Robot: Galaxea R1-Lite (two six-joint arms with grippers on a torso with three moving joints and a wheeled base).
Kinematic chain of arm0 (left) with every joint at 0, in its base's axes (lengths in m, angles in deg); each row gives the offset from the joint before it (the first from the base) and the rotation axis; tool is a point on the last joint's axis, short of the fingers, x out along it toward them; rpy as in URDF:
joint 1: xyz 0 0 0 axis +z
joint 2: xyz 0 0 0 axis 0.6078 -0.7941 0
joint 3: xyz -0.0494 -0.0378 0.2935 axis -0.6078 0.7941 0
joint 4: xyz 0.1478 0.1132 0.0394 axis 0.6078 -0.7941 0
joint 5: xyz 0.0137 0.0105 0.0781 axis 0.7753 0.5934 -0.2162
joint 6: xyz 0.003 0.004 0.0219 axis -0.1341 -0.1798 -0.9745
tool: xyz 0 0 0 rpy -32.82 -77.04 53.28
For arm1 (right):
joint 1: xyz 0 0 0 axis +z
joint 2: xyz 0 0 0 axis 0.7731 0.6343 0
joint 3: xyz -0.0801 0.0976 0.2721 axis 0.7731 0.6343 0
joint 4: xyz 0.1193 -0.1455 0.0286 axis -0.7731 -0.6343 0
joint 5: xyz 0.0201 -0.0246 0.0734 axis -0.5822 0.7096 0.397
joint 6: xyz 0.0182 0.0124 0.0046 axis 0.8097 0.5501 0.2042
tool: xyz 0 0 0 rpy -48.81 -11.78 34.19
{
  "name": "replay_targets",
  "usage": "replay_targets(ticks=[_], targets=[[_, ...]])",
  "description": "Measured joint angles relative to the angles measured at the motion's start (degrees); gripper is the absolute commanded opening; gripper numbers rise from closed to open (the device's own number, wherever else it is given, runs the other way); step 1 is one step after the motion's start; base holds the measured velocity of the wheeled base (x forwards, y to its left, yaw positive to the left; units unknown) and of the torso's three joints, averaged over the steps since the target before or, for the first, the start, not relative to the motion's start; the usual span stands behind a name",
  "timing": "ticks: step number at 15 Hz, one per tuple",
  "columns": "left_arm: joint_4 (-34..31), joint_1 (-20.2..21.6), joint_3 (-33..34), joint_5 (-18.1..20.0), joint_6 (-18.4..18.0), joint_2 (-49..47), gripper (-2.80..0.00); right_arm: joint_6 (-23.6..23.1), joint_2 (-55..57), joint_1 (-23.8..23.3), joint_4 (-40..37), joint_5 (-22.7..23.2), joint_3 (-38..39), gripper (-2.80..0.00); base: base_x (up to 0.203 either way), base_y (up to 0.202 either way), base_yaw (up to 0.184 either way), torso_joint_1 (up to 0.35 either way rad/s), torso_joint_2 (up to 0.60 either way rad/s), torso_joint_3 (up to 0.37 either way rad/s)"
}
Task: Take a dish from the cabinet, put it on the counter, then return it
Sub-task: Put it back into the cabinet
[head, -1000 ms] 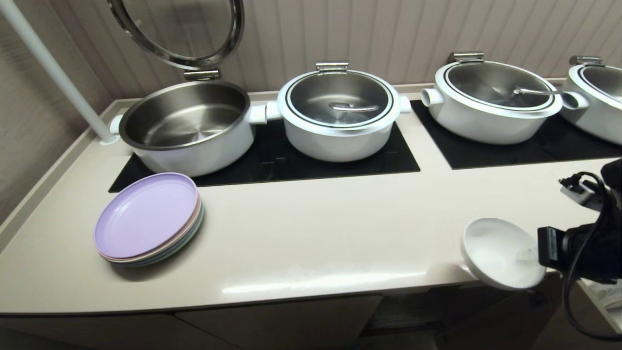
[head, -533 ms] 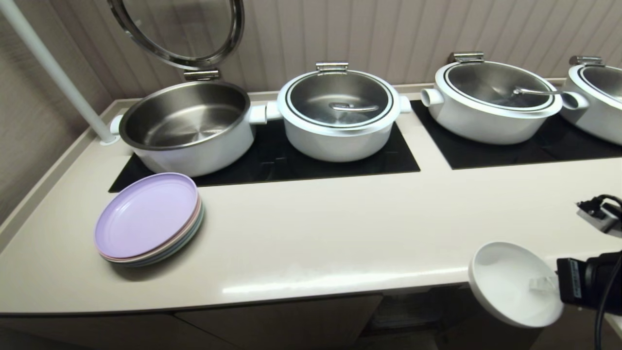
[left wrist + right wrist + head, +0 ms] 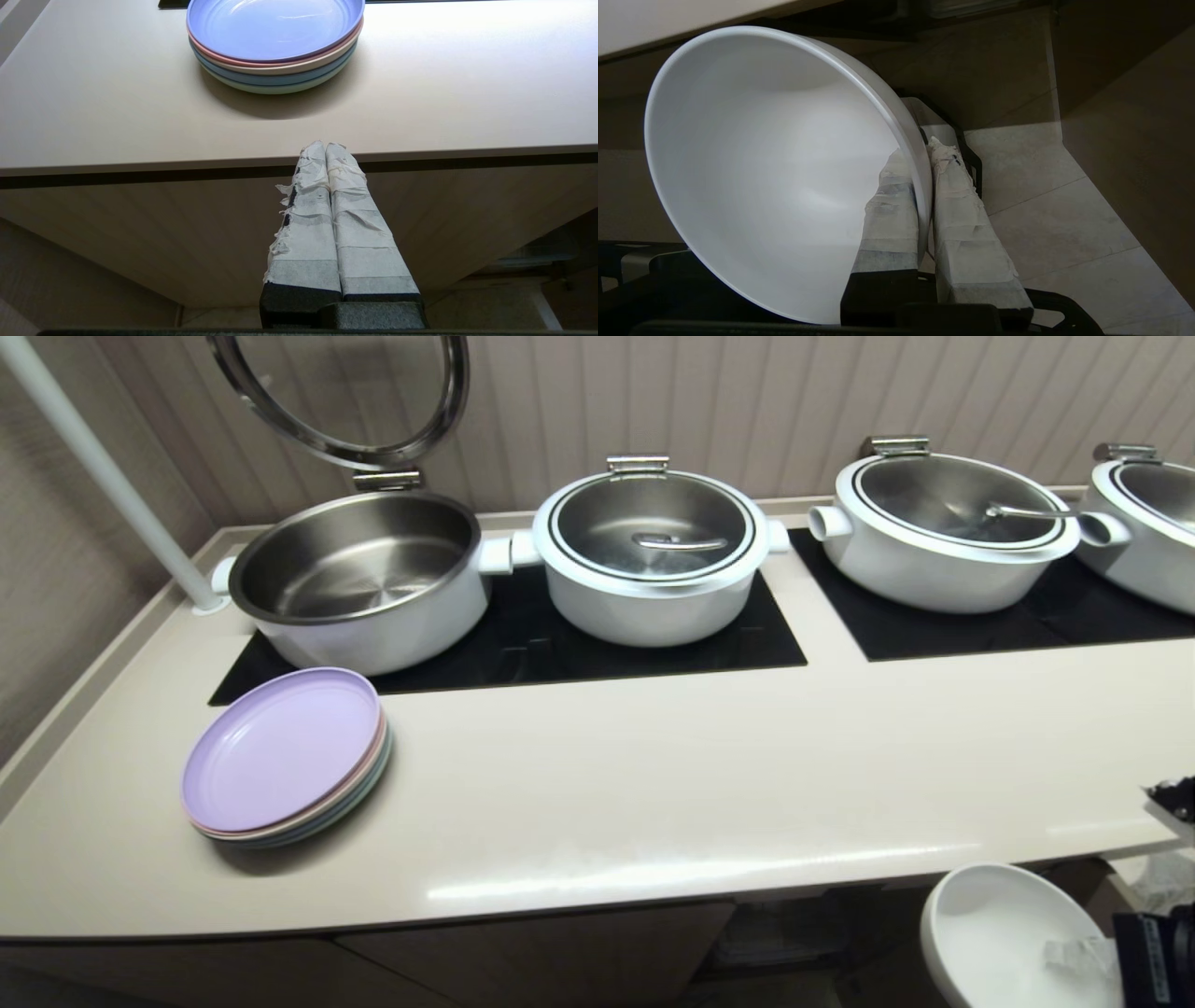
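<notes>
Right tool [image 3: 924, 186] pinching small white ceramic bowl [image 3: 1013, 938] rim has moved out past glossy beige desk [image 3: 653, 784] front edge. Likely heading back to cabinet. Left tool [image 3: 326, 154] shut, parked.

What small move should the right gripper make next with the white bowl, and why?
Probably lower the bowl toward the cabinet: the right gripper pinches its rim, and it hangs tilted in front of the counter edge, not yet on any shelf.

My right gripper [image 3: 924, 154] hangs low at my right side, its taped fingers [image 3: 892, 200] pinched together on a thin rim, one inside and one outside. My left gripper [image 3: 325, 149] is parked, fingers pressed flat together, pointing level.
</notes>
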Motion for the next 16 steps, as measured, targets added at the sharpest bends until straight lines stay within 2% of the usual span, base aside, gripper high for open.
replay_targets(ticks=[16], targets=[[0.0, 0.0, 0.0, 0.0, 0.0, 0.0, -2.80, 0.1, -8.0, 1.3, -2.9, -0.6, 7.9, -2.80, 0.000, 0.000, 0.000, 0.000, 0.00, 0.000]])
